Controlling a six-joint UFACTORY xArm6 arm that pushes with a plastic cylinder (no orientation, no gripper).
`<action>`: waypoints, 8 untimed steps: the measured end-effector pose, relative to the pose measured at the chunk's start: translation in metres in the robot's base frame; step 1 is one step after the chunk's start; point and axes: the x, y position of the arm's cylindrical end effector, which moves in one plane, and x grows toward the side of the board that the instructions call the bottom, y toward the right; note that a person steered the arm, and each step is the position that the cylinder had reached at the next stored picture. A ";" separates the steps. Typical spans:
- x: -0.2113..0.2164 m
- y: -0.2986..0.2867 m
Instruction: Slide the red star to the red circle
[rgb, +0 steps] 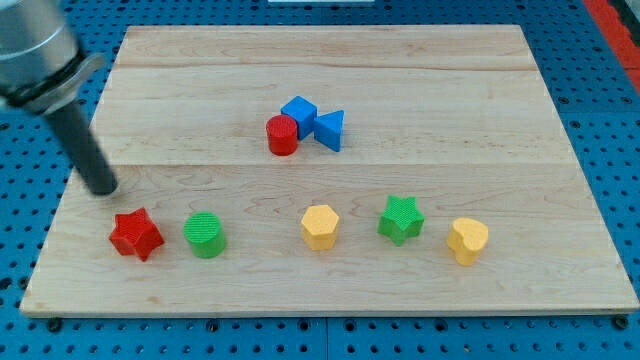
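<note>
Jaws none, my tip (103, 188) just above red star (135, 234), red circle (282, 135) well apart

A: Where does the red star (135, 234) lie?
B: Flat on the wooden board (450, 90), near the view's bottom left corner; ribbed on top; its points splayed outward.
A: And the red circle (282, 135)?
B: A short upright cylinder toward the view's top centre; well apart from the star, up and to the view's right.
</note>
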 end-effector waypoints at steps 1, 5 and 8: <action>0.072 -0.018; 0.004 0.040; -0.047 0.139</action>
